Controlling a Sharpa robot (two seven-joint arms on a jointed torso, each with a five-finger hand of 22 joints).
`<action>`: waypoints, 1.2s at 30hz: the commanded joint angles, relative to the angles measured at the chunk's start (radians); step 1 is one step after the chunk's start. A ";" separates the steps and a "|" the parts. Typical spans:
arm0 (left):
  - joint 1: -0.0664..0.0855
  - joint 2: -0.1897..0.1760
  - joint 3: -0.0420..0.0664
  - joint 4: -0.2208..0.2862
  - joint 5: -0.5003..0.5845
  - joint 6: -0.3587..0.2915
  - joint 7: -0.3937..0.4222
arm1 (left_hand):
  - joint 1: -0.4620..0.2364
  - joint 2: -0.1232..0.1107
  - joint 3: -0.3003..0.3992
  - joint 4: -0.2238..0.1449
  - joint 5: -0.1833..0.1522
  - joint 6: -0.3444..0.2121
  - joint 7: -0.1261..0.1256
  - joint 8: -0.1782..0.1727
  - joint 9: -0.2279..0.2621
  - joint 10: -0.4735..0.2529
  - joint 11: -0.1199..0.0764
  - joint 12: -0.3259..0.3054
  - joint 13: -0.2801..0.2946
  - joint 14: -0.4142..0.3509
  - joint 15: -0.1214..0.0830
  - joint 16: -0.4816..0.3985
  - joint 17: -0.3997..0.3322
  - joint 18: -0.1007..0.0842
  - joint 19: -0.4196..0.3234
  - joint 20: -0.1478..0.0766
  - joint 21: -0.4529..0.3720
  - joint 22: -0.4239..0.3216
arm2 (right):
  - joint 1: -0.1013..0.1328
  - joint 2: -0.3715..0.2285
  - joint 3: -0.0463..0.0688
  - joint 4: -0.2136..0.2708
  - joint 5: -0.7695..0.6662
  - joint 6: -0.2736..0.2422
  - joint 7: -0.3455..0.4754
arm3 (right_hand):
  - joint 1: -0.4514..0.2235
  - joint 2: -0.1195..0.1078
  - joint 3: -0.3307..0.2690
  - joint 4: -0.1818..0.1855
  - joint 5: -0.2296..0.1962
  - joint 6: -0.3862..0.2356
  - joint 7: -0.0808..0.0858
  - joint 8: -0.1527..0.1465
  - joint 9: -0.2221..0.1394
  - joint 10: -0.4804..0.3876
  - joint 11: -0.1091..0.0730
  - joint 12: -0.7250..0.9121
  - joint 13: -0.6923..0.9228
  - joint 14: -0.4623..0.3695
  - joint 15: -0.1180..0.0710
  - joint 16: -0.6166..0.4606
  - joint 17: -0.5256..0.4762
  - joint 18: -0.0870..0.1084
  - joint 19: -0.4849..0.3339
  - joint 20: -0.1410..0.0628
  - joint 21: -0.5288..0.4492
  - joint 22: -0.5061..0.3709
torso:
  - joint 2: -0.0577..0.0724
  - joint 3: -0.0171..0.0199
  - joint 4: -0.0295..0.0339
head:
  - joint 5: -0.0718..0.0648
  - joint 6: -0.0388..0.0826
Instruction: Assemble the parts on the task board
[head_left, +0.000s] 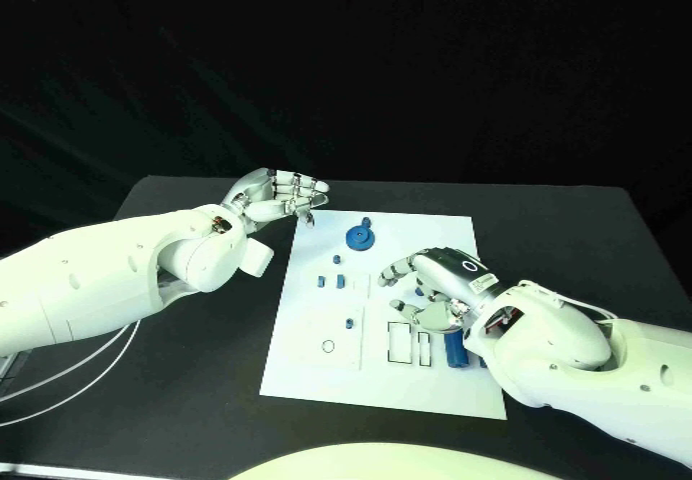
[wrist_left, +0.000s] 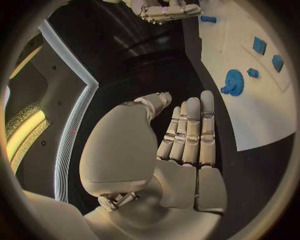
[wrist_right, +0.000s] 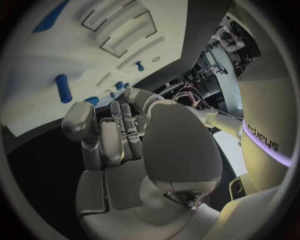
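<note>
The white task board (head_left: 433, 232) lies mid-table. A blue gear (head_left: 359, 237) sits near its far edge, with small blue pieces (head_left: 339, 282) just nearer and a blue cylinder (head_left: 454, 350) beside the rectangular slots (head_left: 400, 340). My right hand (head_left: 433, 287) hovers over the board's middle, fingers apart, holding nothing. The right wrist view shows that hand (wrist_right: 119, 137), empty, and another blue cylinder (wrist_right: 62, 87) on the board (wrist_right: 37, 60) ahead of the fingertips. My left hand (head_left: 281, 195) is off the board's far left corner. Its fingers (wrist_left: 189, 135) are straight and empty, and the gear (wrist_left: 233, 81) lies beyond them.
The black table (head_left: 188, 400) surrounds the board, with bare surface on both sides. My white left forearm (head_left: 101, 280) lies over the table's left part, and my right forearm (head_left: 577, 370) crosses the board's right edge.
</note>
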 joint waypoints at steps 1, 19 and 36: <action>0.000 0.002 0.001 -0.002 0.000 0.019 0.004 | 0.008 0.006 -0.006 0.002 0.005 -0.006 0.000 -0.006 -0.001 -0.006 -0.001 0.006 -0.002 -0.007 0.000 -0.005 -0.001 0.006 -0.003 0.006 -0.005 -0.001 | 0.025 -0.027 0.005 0.005 0.046 0.087 -0.013 | -0.013 -0.015 -0.004 0.010 -0.001 0.005 -0.003 -0.001 -0.002 0.005 -0.002 0.009 0.000 0.015 -0.002 0.019 0.026 -0.015 0.016 -0.002 0.040 0.046 | -0.002 0.0003 -0.0010 | -0.008 0.006; 0.000 0.006 0.001 -0.008 0.001 0.032 -0.003 | 0.006 0.006 -0.007 0.004 0.005 -0.006 0.000 -0.006 -0.001 -0.007 -0.001 0.007 -0.002 -0.007 0.000 -0.005 -0.001 0.005 -0.003 0.007 -0.006 -0.001 | 0.062 -0.021 0.004 -0.111 0.039 0.237 -0.051 | 0.036 0.009 -0.189 0.069 -0.020 -0.001 -0.015 -0.025 -0.013 -0.049 0.000 0.056 -0.015 0.015 0.002 0.024 0.016 -0.013 0.016 -0.002 0.015 0.042 | 0.001 0.0000 0.0011 | -0.021 0.018; 0.000 0.003 0.000 -0.007 0.001 0.046 -0.013 | 0.006 0.006 -0.008 0.004 0.005 -0.006 0.000 -0.006 -0.001 -0.007 -0.001 0.008 -0.002 -0.008 0.001 -0.005 -0.001 0.005 -0.003 0.007 -0.006 -0.002 | 0.048 0.014 -0.001 -0.138 0.020 0.224 -0.054 | 0.044 0.018 -0.101 0.126 -0.049 0.063 -0.005 -0.013 -0.014 0.035 -0.020 0.097 -0.017 0.030 -0.013 0.041 0.036 -0.021 0.036 -0.016 0.061 0.064 | 0.001 0.0002 -0.0003 | -0.032 0.016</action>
